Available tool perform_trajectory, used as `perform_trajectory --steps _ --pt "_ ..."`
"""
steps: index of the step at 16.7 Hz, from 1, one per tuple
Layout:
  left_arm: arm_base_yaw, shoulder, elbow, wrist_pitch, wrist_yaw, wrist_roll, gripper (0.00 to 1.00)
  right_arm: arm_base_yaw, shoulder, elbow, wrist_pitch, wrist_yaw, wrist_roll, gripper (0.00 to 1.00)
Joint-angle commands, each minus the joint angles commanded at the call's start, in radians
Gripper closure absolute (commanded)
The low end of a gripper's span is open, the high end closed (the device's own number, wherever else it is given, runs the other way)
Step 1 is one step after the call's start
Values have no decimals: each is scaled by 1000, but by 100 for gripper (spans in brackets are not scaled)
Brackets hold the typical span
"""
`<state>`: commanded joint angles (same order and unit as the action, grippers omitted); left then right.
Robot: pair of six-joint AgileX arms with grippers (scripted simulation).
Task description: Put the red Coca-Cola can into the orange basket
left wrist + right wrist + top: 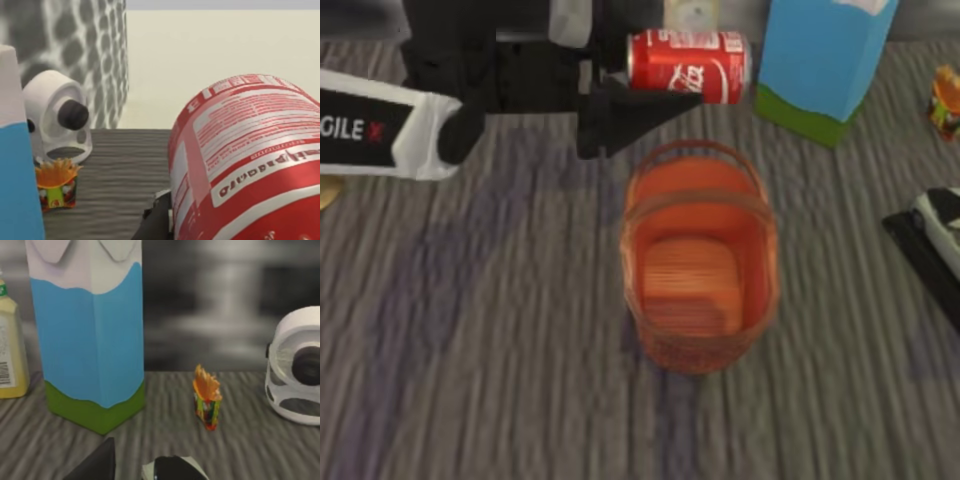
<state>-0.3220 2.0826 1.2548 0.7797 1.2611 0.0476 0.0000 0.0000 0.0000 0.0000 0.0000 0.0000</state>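
My left gripper [620, 85] is clenched on the red Coca-Cola can [688, 66], held sideways just beyond the far rim of the orange basket [700, 262]. My right gripper [930, 235] sits parked at the right edge; I cannot tell its state.

Left arm stretched across the far side of the table from the left — left gripper [620, 85] closed tight on the red Coca-Cola can [688, 66], holding it sideways. Right arm parked low at the right edge — right gripper [932, 235] only partly seen.
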Motion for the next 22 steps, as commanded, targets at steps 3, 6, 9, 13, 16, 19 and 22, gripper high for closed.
perform_trajectory --steps 3,6,9,13,16,19,22 --pt "8 92 -36 151 1 -1 100 0 0 0 0 0 0 0" --pt "14 168 -70 252 2 -5 100 0 0 0 0 0 0 0" --pt "15 181 -77 267 2 -7 100 0 0 0 0 0 0 0" --pt "15 181 -77 267 2 -7 85 0 0 0 0 0 0 0" --pt "15 181 -77 267 2 -7 62 0 0 0 0 0 0 0" --pt "15 181 -77 267 2 -7 40 0 0 0 0 0 0 0" --pt "15 181 -77 267 2 -7 17 0 0 0 0 0 0 0"
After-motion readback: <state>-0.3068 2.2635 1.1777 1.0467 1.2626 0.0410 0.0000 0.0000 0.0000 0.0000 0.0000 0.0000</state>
